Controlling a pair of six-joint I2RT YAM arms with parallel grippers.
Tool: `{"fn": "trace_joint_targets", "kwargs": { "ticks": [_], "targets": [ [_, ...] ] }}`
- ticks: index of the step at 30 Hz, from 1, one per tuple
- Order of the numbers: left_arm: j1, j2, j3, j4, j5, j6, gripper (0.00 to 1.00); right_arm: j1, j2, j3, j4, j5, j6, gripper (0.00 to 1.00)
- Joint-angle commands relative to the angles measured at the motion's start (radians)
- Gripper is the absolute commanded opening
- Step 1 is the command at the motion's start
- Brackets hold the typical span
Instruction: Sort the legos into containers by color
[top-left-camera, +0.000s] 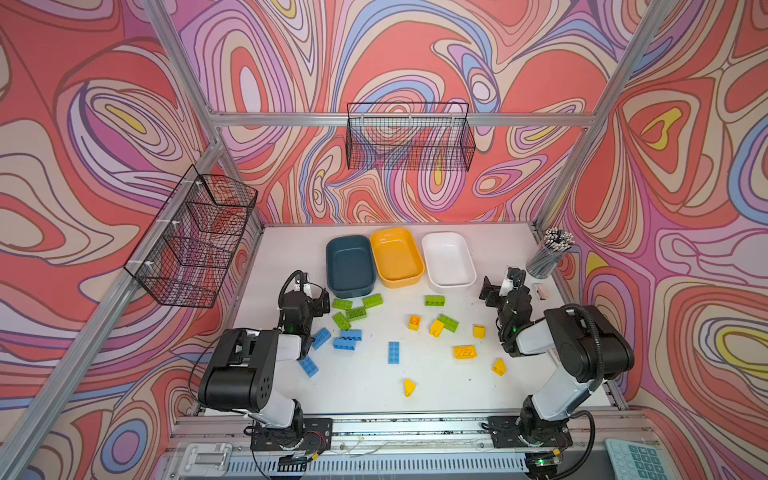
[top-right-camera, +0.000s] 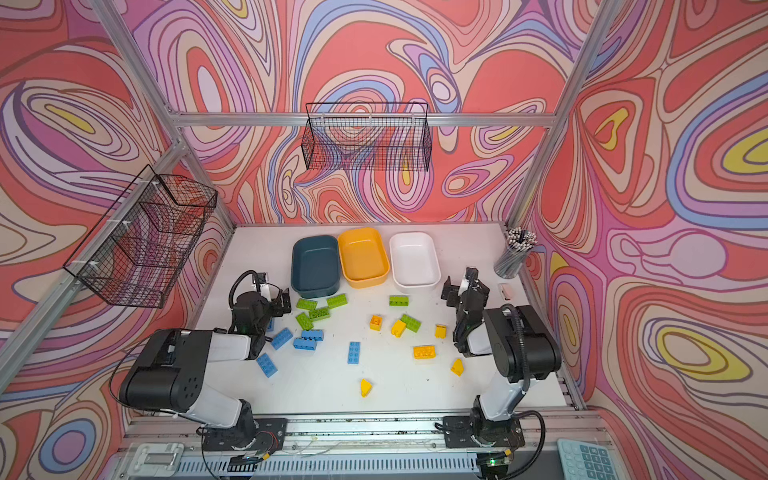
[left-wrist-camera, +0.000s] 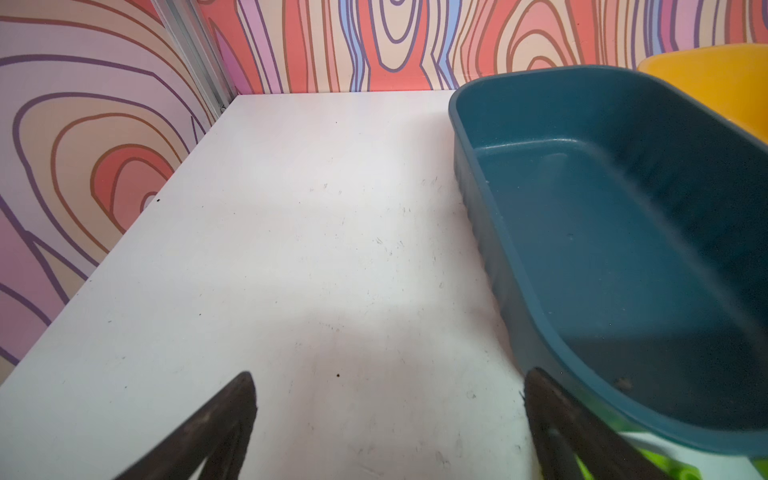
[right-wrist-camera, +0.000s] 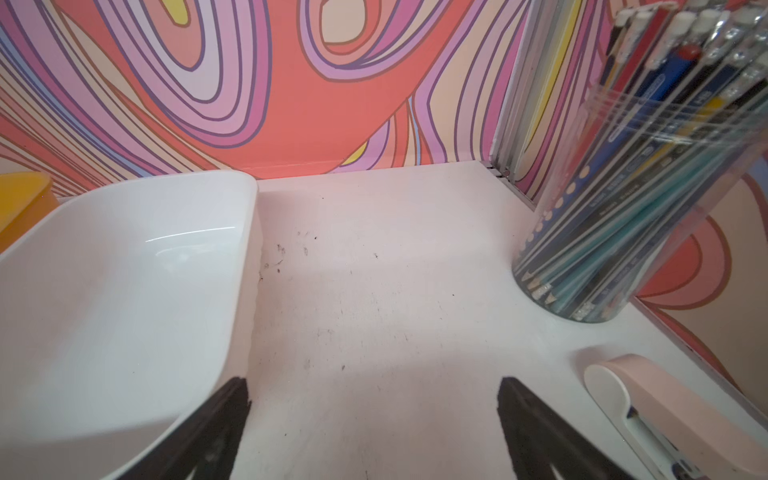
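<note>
Legos (top-left-camera: 356, 313) scattered on table (top-left-camera: 365, 386), unsorted.
Lone blue brick (top-left-camera: 394, 352): long axis toward the tubs. Teal tub (top-left-camera: 350, 264), yellow tub (top-left-camera: 397, 257), white tub (top-left-camera: 449, 259): empty. Left jaws, right jaws: spread, holding nothing.

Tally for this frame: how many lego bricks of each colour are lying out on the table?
Green legos: 6
Blue legos: 5 in plain view; a blue sliver beside the left arm may be one more
Yellow legos: 6
Total: 17 clearly visible
</note>
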Motion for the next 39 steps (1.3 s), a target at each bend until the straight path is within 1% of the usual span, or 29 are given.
{"fn": "trace_joint_targets", "kwargs": {
  "ticks": [1, 19, 23, 39],
  "targets": [
    [0.001, 0.001, 0.009, 0.019, 0.010, 0.018, 1.00, -0.005, -0.008, 0.005, 0.011, -0.005, -0.012, 0.98],
    [0.001, 0.001, 0.011, 0.016, 0.011, 0.018, 1.00, -0.005, -0.008, 0.006, 0.004, -0.012, -0.009, 0.98],
    [0.001, 0.002, -0.003, 0.046, -0.086, -0.019, 1.00, -0.005, -0.008, 0.007, 0.002, -0.012, -0.008, 0.98],
    [0.001, 0.003, 0.001, 0.039, -0.087, -0.018, 1.00, -0.006, -0.008, 0.005, 0.008, -0.008, -0.011, 0.98]
  ]
}}
